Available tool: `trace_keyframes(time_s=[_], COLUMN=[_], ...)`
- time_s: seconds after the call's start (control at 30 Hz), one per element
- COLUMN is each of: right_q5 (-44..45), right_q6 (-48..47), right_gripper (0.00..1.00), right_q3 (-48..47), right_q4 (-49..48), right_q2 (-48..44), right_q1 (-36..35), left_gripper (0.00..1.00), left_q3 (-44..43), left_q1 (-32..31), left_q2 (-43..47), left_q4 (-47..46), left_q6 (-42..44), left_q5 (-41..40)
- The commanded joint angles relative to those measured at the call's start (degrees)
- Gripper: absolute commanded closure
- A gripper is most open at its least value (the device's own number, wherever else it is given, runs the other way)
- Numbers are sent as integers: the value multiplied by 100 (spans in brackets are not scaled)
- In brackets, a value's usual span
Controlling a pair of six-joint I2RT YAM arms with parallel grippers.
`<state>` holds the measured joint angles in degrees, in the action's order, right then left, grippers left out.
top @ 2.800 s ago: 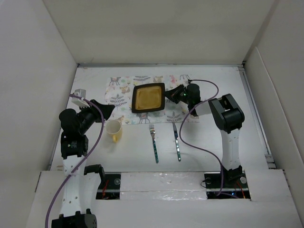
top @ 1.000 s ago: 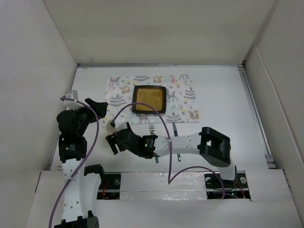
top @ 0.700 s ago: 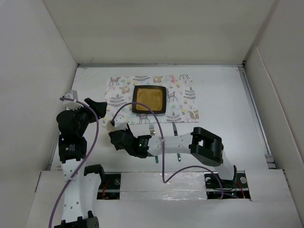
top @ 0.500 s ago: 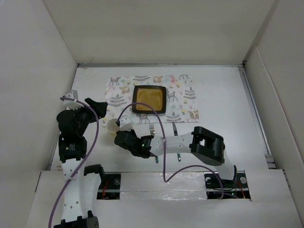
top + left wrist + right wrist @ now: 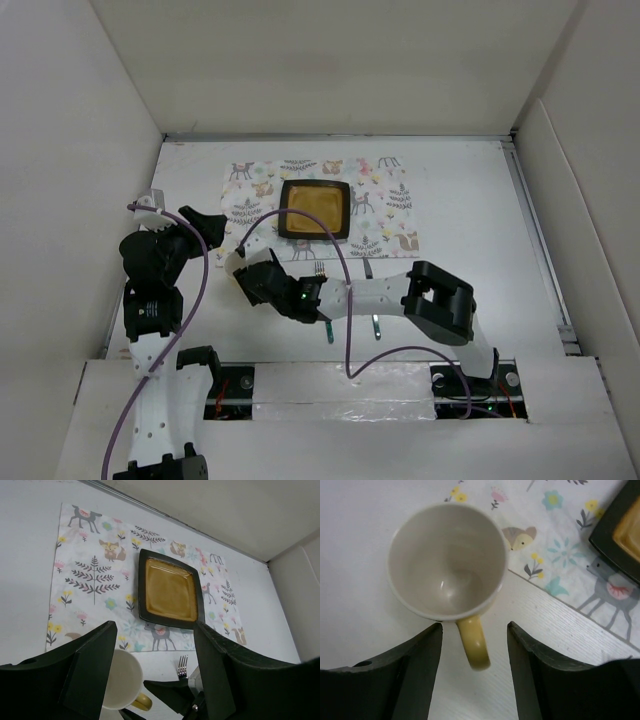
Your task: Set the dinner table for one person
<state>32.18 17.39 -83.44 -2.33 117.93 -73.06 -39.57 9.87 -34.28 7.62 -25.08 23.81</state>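
From above, R gripper sits low over the dinner table, off the mat's near-left corner; plate lies on the mat. L wrist cam: L gripper jaws wide, nothing held, mug below. R wrist cam: jaws wide, either side of the mug's handle, no contact.

Plate: glazed ceramic, glossy, amber centre within a dark rim. Beneath the plate, mat: printed cloth, matt. Near-left of the plate, mug: smooth ceramic, cream glaze inside with a faint sheen, and a glossy yellow handle. Just near of the plate, fork: bright metal tines. Table: white, matt, with a faint linear grain like painted wood. Fingers of the right gripper: black, matt, plastic-looking. Cable: smooth purple sheath.
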Motion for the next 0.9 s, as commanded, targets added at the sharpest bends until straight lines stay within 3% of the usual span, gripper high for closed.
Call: trace_keyframes(time_s=[0.0, 0.2, 0.23, 0.33, 0.37, 0.53, 0.67, 0.87], right_q5=[-641, -1188, -1188, -1039, -1056, -1091, -1136, -1136], right_q6=[-464, -482, -473, -359, -359, -323, -429, -420], right_gripper=[41, 54, 61, 96, 100, 100, 100, 100], right_q3=[-103, 21, 12, -23, -41, 371, 837, 1268], right_q4=[-759, -805, -778, -646, -620, -812, -936, -1129], right_q2=[90, 107, 116, 81, 72, -1013, -2051, -2784], right_q1=[221, 274, 274, 274, 274, 345, 871, 2408], left_gripper=[41, 41, 41, 41, 41, 41, 41, 41], left_q3=[-156, -165, -156, -174, -156, -103, -33, 28], left_q1=[24, 24, 24, 24, 24, 24, 24, 24], left_q2=[62, 35, 44, -26, 9, 1, 62, 53], left_q4=[-199, -208, -217, -208, -225, -234, -252, -349], left_q6=[56, 47, 38, 56, 47, 56, 56, 38], left_q5=[71, 88, 88, 106, 115, 185, 308, 501])
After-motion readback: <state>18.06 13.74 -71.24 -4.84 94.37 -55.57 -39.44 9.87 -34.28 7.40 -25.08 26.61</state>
